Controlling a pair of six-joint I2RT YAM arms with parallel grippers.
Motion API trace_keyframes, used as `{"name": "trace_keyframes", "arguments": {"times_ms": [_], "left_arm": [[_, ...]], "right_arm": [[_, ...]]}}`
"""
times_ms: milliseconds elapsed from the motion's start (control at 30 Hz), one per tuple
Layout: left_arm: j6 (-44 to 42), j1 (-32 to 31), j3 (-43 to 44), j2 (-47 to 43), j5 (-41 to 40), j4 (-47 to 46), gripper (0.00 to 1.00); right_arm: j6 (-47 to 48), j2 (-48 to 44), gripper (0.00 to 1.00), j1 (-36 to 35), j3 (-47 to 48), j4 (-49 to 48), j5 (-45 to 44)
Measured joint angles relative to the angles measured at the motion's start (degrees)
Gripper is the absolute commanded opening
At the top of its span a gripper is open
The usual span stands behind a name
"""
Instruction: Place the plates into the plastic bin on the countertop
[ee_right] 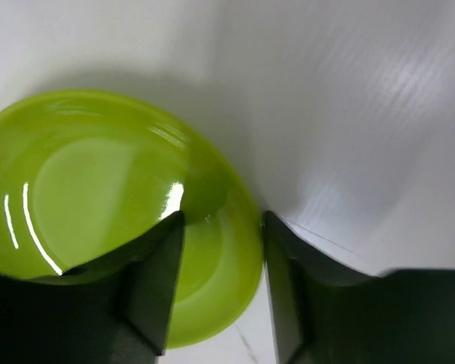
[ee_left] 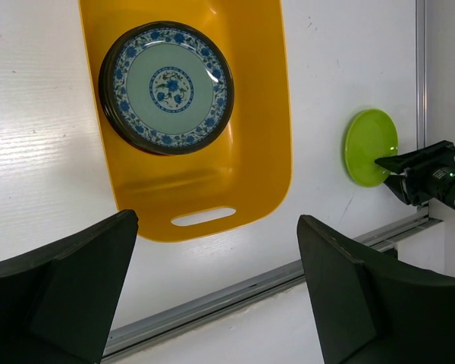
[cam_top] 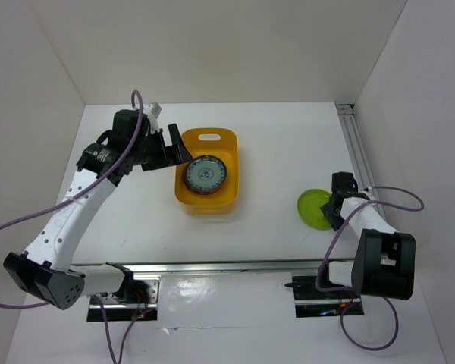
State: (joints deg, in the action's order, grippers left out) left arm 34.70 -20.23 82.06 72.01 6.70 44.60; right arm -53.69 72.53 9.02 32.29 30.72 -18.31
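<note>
The yellow-orange plastic bin (cam_top: 229,155) stands mid-table on the white countertop (cam_top: 280,144). It holds a stack of plates with a grey-blue patterned plate (cam_top: 205,175) on top; the left wrist view (ee_left: 167,87) shows a black rim under it. My left gripper (cam_top: 174,148) is open and empty, held above the bin's far left corner, by its slot handle (ee_left: 203,217). A lime green plate (cam_top: 315,208) lies on the countertop at the right. My right gripper (ee_right: 218,220) is closing on its near rim, one finger inside the plate (ee_right: 98,189) and one outside.
A metal rail (cam_top: 358,148) runs along the table's right edge and another (cam_top: 212,267) along the front by the arm bases. White walls close in the left, back and right sides.
</note>
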Motion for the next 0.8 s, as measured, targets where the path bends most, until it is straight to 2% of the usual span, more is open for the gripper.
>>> {"name": "trace_keyframes", "arguments": {"times_ms": [100, 133, 200, 233, 433, 467, 633, 800], "left_arm": [[0.0, 0.2, 0.0, 0.0, 0.0, -0.02, 1.0], [0.0, 0.22, 0.0, -0.02, 0.0, -0.02, 1.0], [0.0, 0.22, -0.15, -0.22, 0.0, -0.07, 1.0], [0.0, 0.22, -0.35, -0.37, 0.02, -0.09, 1.0], [-0.02, 0.22, -1.84, -0.68, 0.02, -0.13, 1.0], [-0.02, 0.22, -1.99, -0.68, 0.02, -0.07, 1.0], [-0.09, 0.22, -2.14, -0.68, 0.02, -0.11, 1.0], [-0.13, 0.22, -2.14, -0.68, -0.04, -0.09, 1.0]], "right_arm": [[-0.55, 1.27, 0.34, 0.02, 0.33, -2.49, 0.0], [-0.92, 1.6, 0.21, 0.02, 0.31, -3.65, 0.13], [-1.62, 1.79, 0.19, 0.0, 0.35, -5.75, 0.61], [-2.08, 2.14, 0.12, -0.02, 0.37, -6.62, 0.7], [-2.51, 3.76, 0.09, -0.02, -0.02, -12.0, 1.38], [-2.64, 3.85, 0.0, -0.15, -0.26, -12.92, 1.6], [-3.26, 4.09, 0.0, -1.16, -0.9, -15.76, 1.75], [-3.34, 3.78, 0.0, -5.38, 0.83, -14.29, 1.09]]}}
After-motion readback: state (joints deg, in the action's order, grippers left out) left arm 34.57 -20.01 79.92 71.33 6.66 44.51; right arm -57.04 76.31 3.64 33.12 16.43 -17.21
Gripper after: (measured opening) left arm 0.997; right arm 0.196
